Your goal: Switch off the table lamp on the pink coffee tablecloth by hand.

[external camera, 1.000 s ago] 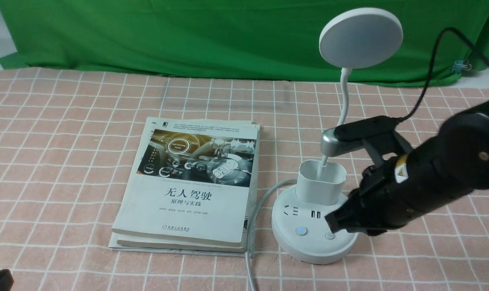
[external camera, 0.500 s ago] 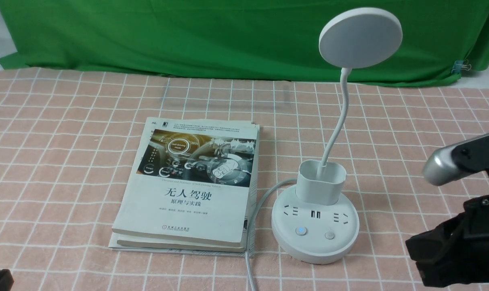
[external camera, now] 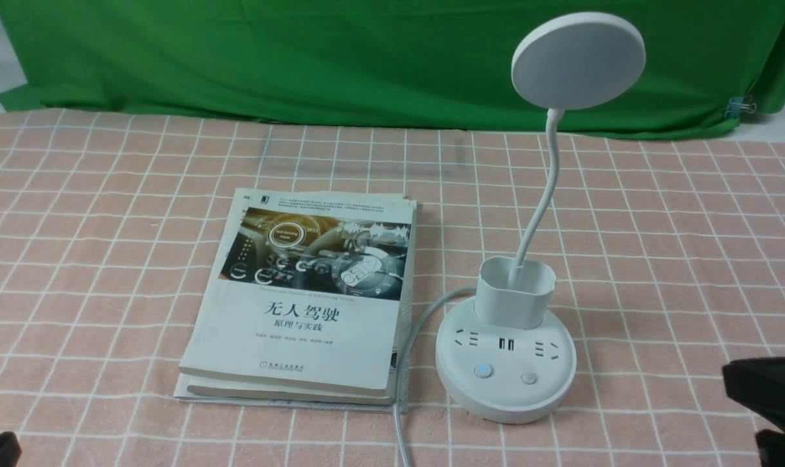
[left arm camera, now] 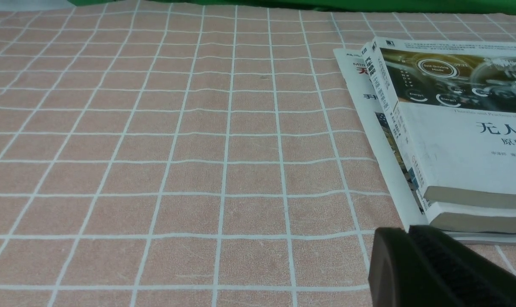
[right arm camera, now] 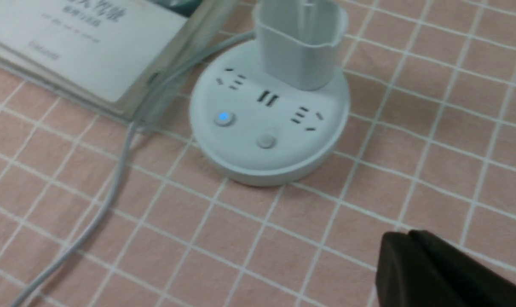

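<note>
The white table lamp stands on the pink coffee tablecloth, right of centre, with its round disc head raised on a thin neck and unlit. Its round base also shows in the right wrist view, with a blue-lit button and a plain grey button. My right gripper is shut and empty, off to the right of the base, clear of it; it shows at the front view's lower right edge. My left gripper is shut and empty near the books' corner.
A stack of books lies left of the lamp, also in the left wrist view. The lamp's grey cord runs between books and base toward the front edge. A green backdrop cloth hangs behind.
My right arm has pulled back from the lamp base, where its tip was at the grey button, to the front view's lower right edge. The lamp and books have not moved.
</note>
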### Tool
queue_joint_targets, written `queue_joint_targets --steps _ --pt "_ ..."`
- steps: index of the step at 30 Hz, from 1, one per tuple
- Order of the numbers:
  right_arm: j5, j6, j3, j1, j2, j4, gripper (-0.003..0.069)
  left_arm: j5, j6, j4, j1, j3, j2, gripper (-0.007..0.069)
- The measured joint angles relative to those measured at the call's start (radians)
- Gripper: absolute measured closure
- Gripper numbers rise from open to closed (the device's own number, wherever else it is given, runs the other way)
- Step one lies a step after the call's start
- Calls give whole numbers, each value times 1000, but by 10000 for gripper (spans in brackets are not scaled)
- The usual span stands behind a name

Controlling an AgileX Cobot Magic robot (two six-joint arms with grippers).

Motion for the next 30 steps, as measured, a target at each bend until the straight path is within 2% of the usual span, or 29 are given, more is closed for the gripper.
queue_joint_targets --steps 1,3,6,7,14,18,30 --pt "-6 -1 0 -7 -10 -1 620 0 0 0 0 0 0 618" --pt "-110 -36 171 -114 -159 -8 620 0 0 0 0 0 0 618" --pt "-174 -91 284 -186 -276 -12 620 0 0 0 0 0 0 618" --pt "-207 -131 362 -237 -367 -12 620 0 0 0 0 0 0 618" --pt "-229 -177 544 -389 -665 -12 620 0 0 0 0 0 0 618" --pt "-230 -171 553 -417 -696 -12 620 -1 0 0 0 0 0 618" --pt "-246 -163 553 -419 -700 -12 619 0 0 0 0 0 0 618"
